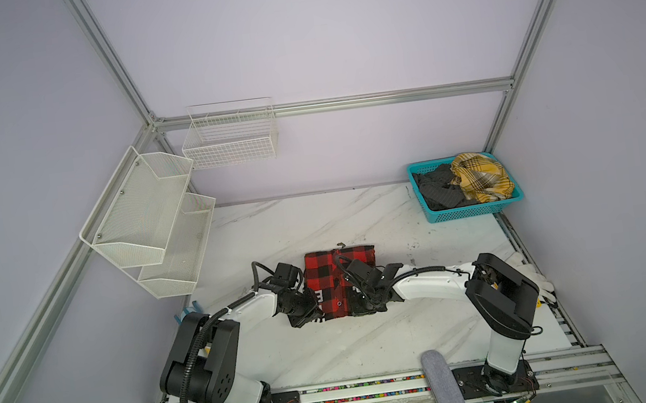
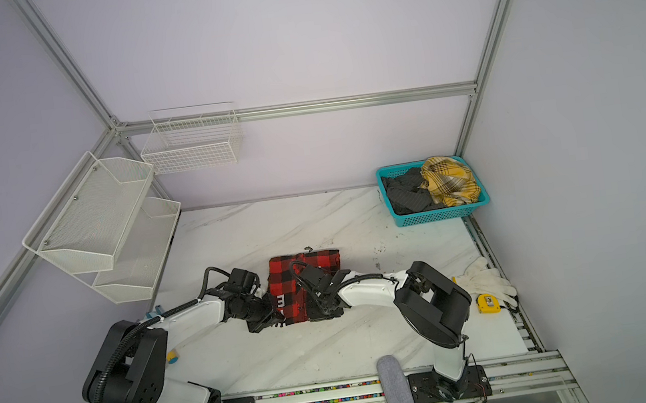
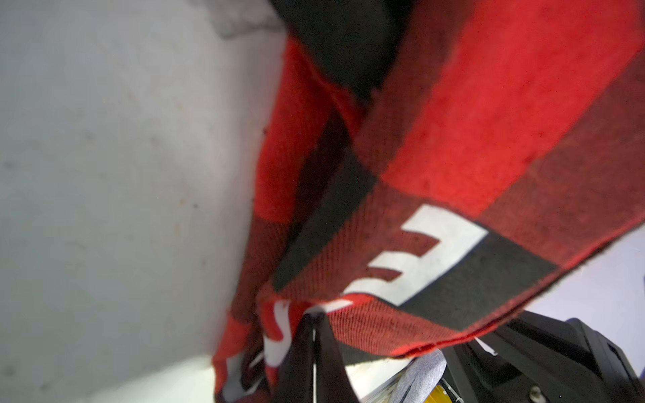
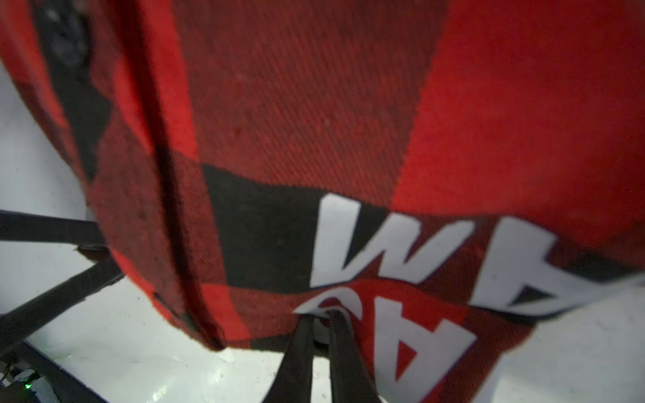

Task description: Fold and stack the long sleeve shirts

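A red-and-black buffalo-check cloth shirt (image 1: 322, 274) with white block letters lies folded into a rough rectangle near the middle of the white marble-patterned bench (image 1: 315, 220), somewhat nearer its front edge. In both top views the two arms meet at the shirt's near edge, and their wrists hide the fingertips there. The wrist views show what those views cannot. In the left wrist view the left gripper (image 3: 314, 319) has its black fingers (image 3: 296, 349) pressed together on a lettered corner of the shirt (image 3: 488, 104), which hangs raised off the bench. In the right wrist view the right gripper (image 4: 319, 315) has its fingers (image 4: 300, 349) all but together, clamped on a fold of the shirt (image 4: 314, 104) printed with white letters.

Only the top views show the rest. A teal plastic lattice basket (image 1: 477, 210) sits in the bench's far right corner, holding dark grey and yellow plaid garments (image 1: 477, 177). White cloth gloves (image 2: 484, 279) lie at the right edge, and in a top view a yellow tape measure (image 2: 488, 303) sits just beside them
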